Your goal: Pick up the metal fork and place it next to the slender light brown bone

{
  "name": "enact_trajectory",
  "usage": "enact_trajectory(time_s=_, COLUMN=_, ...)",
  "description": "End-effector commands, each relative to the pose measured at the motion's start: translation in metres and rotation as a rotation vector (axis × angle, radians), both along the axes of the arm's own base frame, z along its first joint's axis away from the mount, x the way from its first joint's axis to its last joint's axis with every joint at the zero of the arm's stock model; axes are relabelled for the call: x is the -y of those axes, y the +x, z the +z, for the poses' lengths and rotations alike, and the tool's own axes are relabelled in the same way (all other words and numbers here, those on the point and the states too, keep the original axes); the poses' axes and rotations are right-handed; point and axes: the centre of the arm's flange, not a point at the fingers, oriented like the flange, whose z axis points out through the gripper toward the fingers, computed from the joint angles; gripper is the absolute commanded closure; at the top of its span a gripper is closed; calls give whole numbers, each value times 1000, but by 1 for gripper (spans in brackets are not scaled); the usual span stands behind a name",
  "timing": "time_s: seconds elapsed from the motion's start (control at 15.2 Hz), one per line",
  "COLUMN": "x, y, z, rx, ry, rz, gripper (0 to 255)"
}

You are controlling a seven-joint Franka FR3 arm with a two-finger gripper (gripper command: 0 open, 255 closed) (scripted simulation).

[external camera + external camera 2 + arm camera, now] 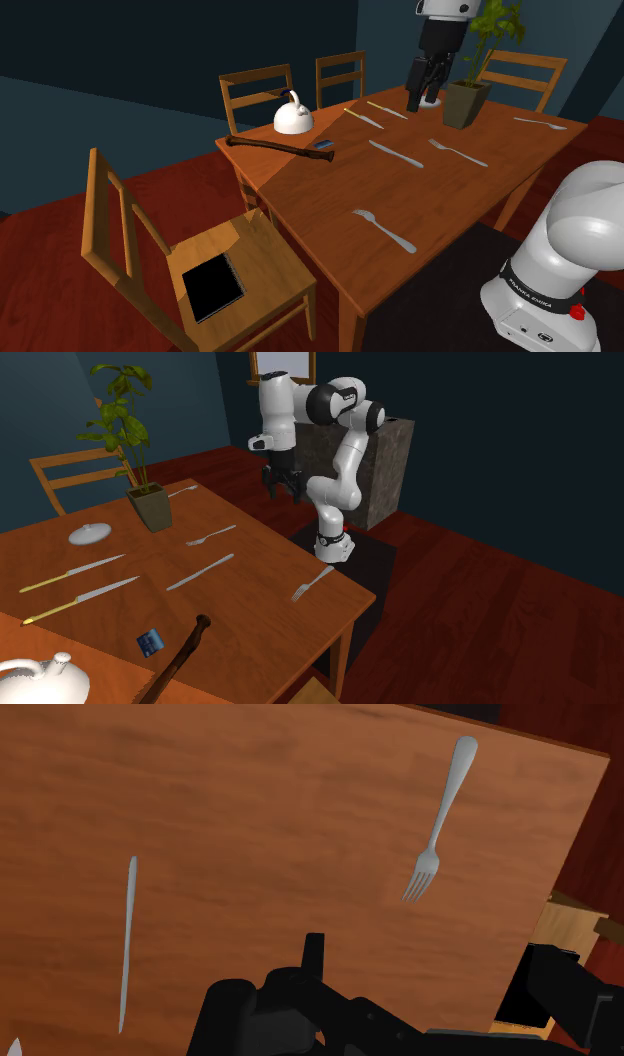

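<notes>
High over the desk (330,190) hangs the black gripper (283,490), its fingers apart and holding nothing. The metal fork (385,231) closest to the robot's stand lies flat near the desk's front edge, well apart from the slender dark brown bone (265,147) beside a white teapot (293,118). A clean pickup probably means centring over the fork's handle, fingers straddling it crosswise, then descending straight.

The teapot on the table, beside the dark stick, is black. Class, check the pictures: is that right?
Not quite. The teapot is white, not black, as the shoulder view shows. The rest holds: it stands on the table, beside the dark stick.
</notes>
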Motion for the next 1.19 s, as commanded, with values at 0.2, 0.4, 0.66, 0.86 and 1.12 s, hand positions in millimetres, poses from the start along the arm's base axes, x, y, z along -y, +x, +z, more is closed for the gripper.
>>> enact_trajectory(time_s=0.2, x=-17, y=3, z=-36, rx=-28, ry=-8, rz=-19, gripper=0)
enact_trajectory(time_s=0.4, x=-34, y=6, z=-72, rx=-56, ry=-16, rz=-39, gripper=0)
enact_trajectory(time_s=0.66, x=-56, y=9, z=-121, rx=-94, ry=-26, rz=-64, gripper=0)
enact_trajectory(time_s=0.86, x=-72, y=10, z=-158, rx=-122, ry=-34, rz=-83, gripper=0)
enact_trajectory(time_s=1.12, x=-93, y=10, z=-207, rx=-159, ry=-45, rz=-109, gripper=0)
